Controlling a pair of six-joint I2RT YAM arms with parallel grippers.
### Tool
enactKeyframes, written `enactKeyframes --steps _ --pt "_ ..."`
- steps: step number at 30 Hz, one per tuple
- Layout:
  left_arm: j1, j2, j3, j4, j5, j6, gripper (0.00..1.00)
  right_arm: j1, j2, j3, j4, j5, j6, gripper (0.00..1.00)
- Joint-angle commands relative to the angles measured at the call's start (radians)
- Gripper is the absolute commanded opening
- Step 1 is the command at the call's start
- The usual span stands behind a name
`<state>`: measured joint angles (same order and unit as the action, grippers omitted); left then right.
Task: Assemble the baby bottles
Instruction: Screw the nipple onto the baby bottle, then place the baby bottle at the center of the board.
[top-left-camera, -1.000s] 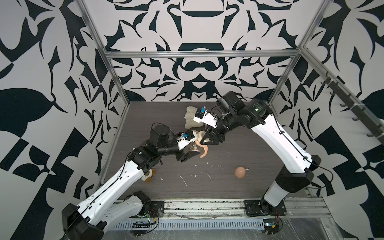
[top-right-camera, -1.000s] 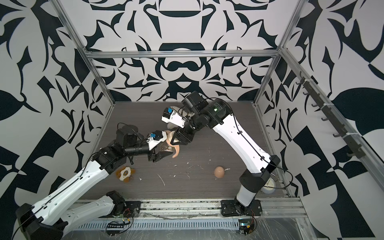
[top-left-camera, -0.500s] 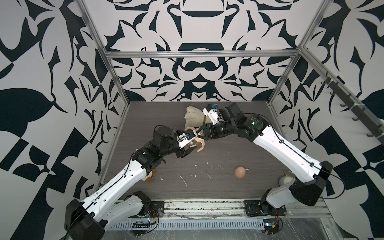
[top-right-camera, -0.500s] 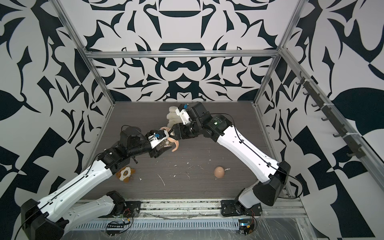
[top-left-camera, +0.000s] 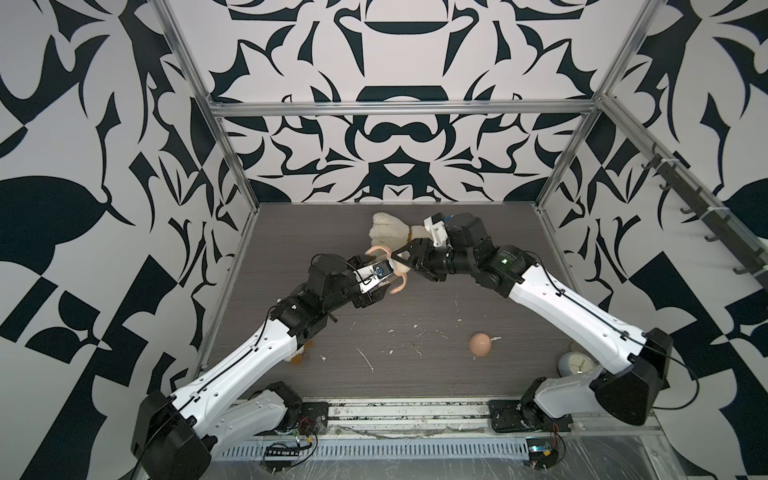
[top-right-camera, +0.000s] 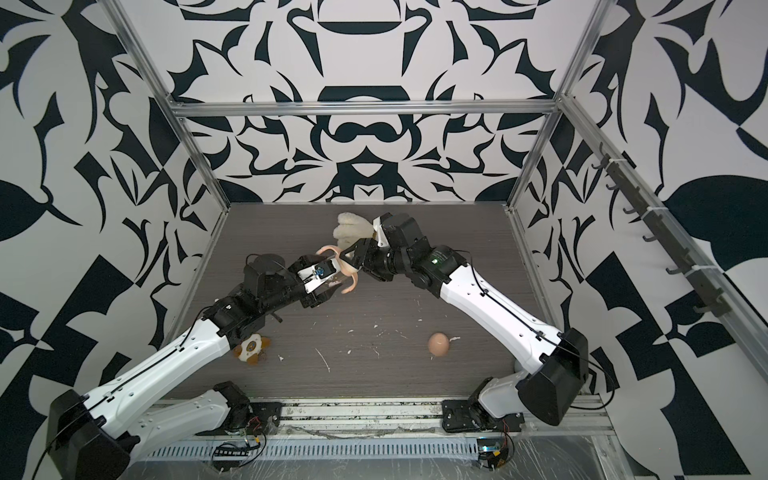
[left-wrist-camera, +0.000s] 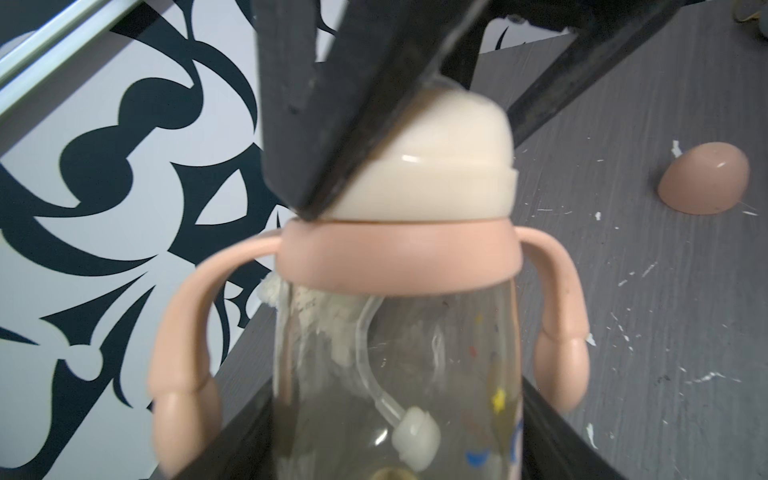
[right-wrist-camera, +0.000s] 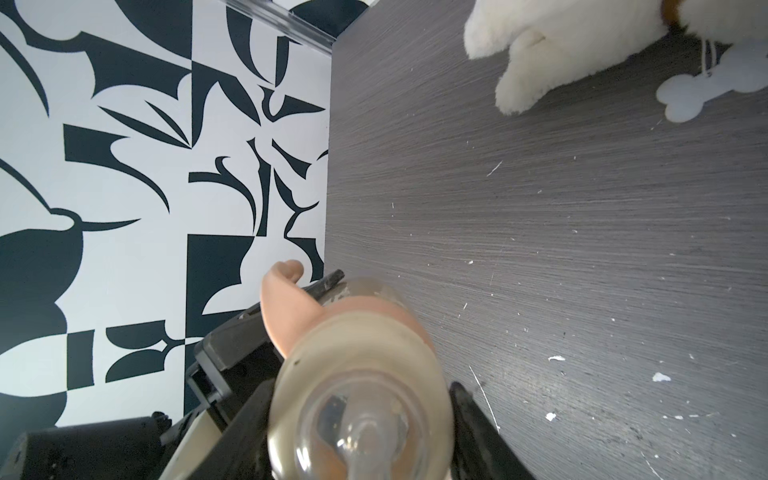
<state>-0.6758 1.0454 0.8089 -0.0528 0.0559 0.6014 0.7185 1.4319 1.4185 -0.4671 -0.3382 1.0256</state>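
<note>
The clear amber-tinted baby bottle hangs above the table's middle back, seen in both top views. My left gripper is shut on its body, and its place shows in a top view. The peach-pink two-handled ring sits on the neck. A cream nipple collar rests on the ring, its straw tube inside the bottle. My right gripper is shut on that collar. The peach-pink dome cap lies on the table.
A cream plush dog with a bone tag lies at the back, just behind the grippers. A small orange-white toy sits under the left arm. A small clock stands by the right arm's base. White scraps litter the table.
The right arm has dropped its elbow low and turned its wrist while staying on the collar. The bottle and the left gripper have shifted slightly toward the back.
</note>
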Motion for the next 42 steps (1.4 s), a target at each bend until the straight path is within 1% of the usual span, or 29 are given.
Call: enactKeyframes --steps 1,5,8,9,10,12,13,14,18,23,27,29,33,37,39,42 --pt "-0.015 0.013 -0.001 0.085 0.027 -0.005 0.0 0.009 0.027 0.153 0.03 -0.06 -0.017 0.37" --pt "-0.015 0.018 -0.003 0.074 0.041 -0.021 0.0 0.009 0.039 0.179 -0.007 -0.072 -0.066 0.36" --pt "-0.015 0.031 0.006 0.062 0.063 -0.04 0.0 0.009 0.024 0.149 0.011 -0.078 -0.083 0.26" --pt "-0.015 0.037 0.011 0.053 0.079 -0.045 0.05 0.01 0.014 0.137 0.028 -0.077 -0.087 0.25" --pt "-0.015 0.042 0.015 0.051 0.088 -0.055 0.16 0.009 0.008 0.133 0.039 -0.078 -0.093 0.25" --pt "-0.014 0.052 0.016 0.051 0.106 -0.075 0.41 0.007 -0.001 0.136 0.043 -0.07 -0.116 0.24" --pt "-0.015 0.056 0.012 0.053 0.107 -0.087 0.61 0.004 -0.005 0.141 0.037 -0.065 -0.129 0.23" --pt "-0.015 0.06 0.01 0.051 0.108 -0.104 0.98 -0.001 -0.008 0.148 0.026 -0.062 -0.147 0.22" --pt "-0.014 0.065 -0.009 0.028 0.08 -0.163 1.0 -0.04 -0.005 0.195 -0.084 -0.061 -0.254 0.2" --pt "-0.013 0.015 -0.06 -0.022 0.022 -0.222 0.99 -0.1 0.018 0.233 -0.304 -0.034 -0.466 0.2" --pt "-0.011 -0.083 -0.114 -0.039 -0.007 -0.276 0.99 -0.121 0.06 0.211 -0.396 0.034 -0.629 0.18" --pt "-0.011 -0.128 -0.123 -0.078 -0.013 -0.288 0.99 -0.12 0.098 0.196 -0.428 0.095 -0.705 0.18" --pt "-0.011 -0.179 -0.119 -0.131 -0.018 -0.321 0.99 -0.109 0.153 0.149 -0.414 0.206 -0.804 0.17" --pt "-0.011 -0.186 -0.104 -0.151 0.001 -0.355 0.99 -0.063 0.222 0.131 -0.397 0.332 -0.924 0.17" --pt "-0.011 -0.186 -0.099 -0.143 0.002 -0.374 1.0 -0.047 0.244 0.111 -0.377 0.358 -0.959 0.17" --pt "-0.011 -0.181 -0.097 -0.127 0.006 -0.391 0.99 -0.03 0.254 0.071 -0.32 0.387 -0.976 0.18"
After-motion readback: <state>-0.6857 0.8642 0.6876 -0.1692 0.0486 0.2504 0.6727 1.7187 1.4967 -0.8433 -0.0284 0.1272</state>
